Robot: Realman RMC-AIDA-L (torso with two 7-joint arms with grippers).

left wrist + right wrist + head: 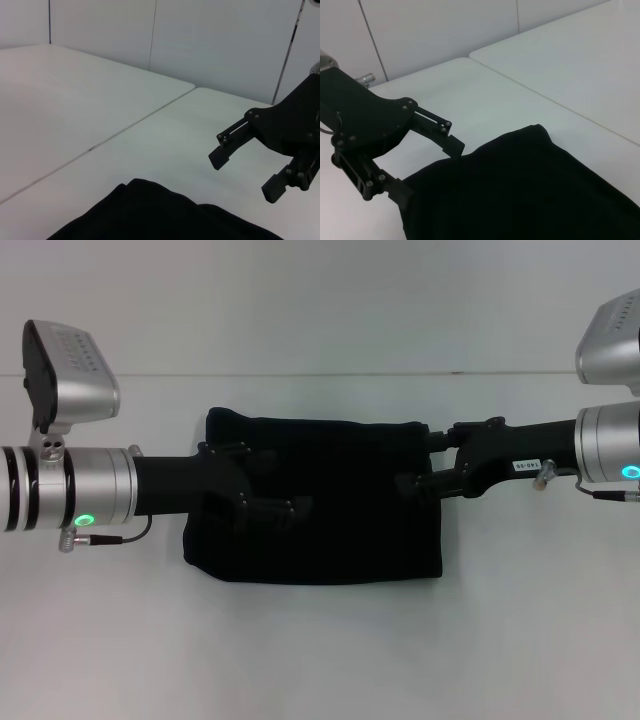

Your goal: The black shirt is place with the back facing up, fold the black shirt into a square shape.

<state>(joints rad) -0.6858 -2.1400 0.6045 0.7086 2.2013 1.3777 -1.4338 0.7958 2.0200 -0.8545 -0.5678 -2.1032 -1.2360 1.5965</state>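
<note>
The black shirt [330, 500] lay mid-table [320, 650], already a near-square bundle, so folding looked nearly finished. The left tool [268, 492] hovered over it and the right tool [420, 465] at its edge, both open, holding nothing.

Both arms reach inward from opposite sides, roughly level and facing each other. The left gripper [285, 502] lies extended toward the right one, its jaws parted, with one finger [451, 145] visible beyond the other. The right gripper [418, 465] points back at it, jaws likewise spread, its two fingertips [218, 159] clearly apart. Whether either set of fingertips touches anything beneath is hard to judge, dark against dark. A green light glows on the left silver wrist, a blue one on the right.
</note>
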